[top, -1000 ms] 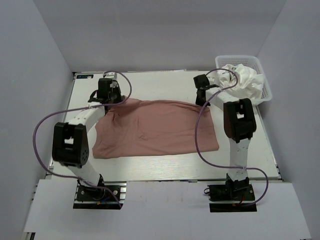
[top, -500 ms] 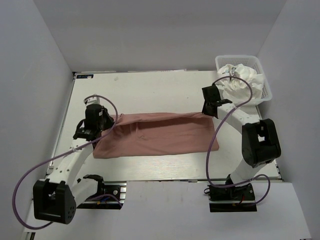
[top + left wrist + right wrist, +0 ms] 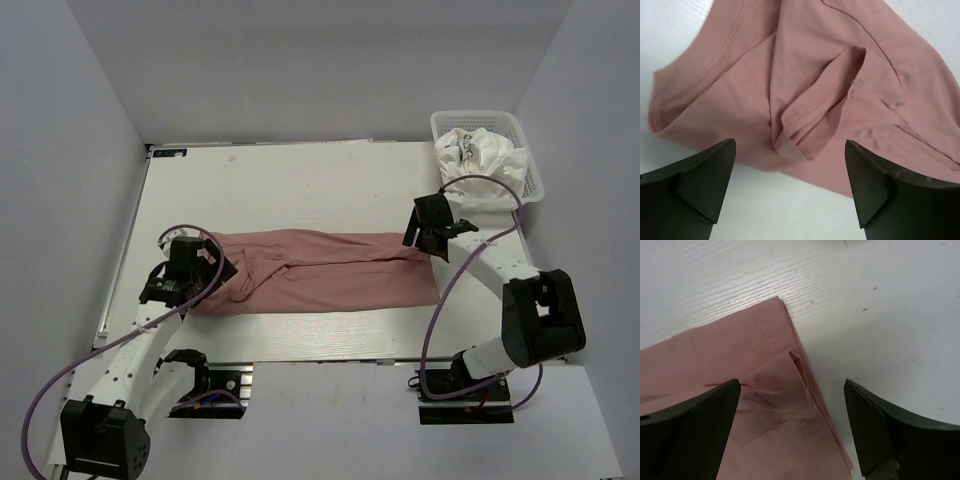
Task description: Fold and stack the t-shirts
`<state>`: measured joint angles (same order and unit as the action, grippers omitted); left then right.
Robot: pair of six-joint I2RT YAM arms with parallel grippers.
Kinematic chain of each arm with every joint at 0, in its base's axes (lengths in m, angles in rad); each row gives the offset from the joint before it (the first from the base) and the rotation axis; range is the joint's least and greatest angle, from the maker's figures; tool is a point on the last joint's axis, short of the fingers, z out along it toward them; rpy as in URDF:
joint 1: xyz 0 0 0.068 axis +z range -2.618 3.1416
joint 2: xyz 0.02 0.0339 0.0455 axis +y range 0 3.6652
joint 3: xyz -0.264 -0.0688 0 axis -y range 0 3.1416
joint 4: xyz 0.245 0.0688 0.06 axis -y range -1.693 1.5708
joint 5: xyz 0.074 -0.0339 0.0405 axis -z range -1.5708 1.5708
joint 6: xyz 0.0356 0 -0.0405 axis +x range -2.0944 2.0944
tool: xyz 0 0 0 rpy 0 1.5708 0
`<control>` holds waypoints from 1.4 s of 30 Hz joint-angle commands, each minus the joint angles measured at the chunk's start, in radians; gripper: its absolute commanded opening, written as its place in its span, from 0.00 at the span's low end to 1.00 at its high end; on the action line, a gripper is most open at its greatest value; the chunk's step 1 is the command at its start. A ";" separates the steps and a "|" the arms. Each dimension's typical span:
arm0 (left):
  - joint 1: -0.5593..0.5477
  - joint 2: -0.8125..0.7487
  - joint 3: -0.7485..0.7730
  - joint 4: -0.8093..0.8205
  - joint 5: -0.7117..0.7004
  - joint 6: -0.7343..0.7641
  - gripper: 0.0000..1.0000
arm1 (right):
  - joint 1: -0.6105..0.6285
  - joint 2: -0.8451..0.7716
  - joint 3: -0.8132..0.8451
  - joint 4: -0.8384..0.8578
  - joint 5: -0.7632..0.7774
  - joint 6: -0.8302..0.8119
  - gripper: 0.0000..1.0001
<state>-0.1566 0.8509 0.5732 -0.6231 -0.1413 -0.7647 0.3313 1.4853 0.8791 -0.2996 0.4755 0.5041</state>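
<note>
The pink shirt [image 3: 320,272] lies across the middle of the bench [image 3: 300,180] as a long, narrow band, doubled over lengthwise, so I judge the first fold of this one done. The left hand [image 3: 210,272] hangs just over the band's left end with its fingers [image 3: 700,185] spread wide and nothing between them. Below it the cloth is untidy: a sleeve [image 3: 815,120] is rucked up into a loose loop and the neck seam curls off to one side. The right hand [image 3: 425,232] sits over the far right corner, equally wide and empty. There the layered edges [image 3: 800,365] lie nearly flush, with one small pucker. What is left looks like most of the job: the left end wants smoothing, and the band needs at least one more fold across its length to make a compact packet. The white shirts [image 3: 485,160] are bundled in the basket [image 3: 537,185] at the far right corner, unfolded, and no stack exists yet.
</note>
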 commanded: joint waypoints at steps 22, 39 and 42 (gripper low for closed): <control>0.161 0.730 0.433 0.249 0.239 0.013 1.00 | 0.593 0.308 0.565 0.090 -0.264 -0.214 0.90; 0.279 0.930 0.269 0.370 0.444 0.051 1.00 | 0.776 0.797 0.986 0.111 0.018 -0.107 0.90; 0.279 0.930 0.249 0.379 0.444 0.061 1.00 | 0.785 0.837 1.035 0.134 0.077 -0.133 0.90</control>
<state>0.1272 1.7042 0.9066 -0.1738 0.3374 -0.7441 1.0988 2.3123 1.8477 -0.2249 0.4698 0.3840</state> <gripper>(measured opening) 0.995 0.904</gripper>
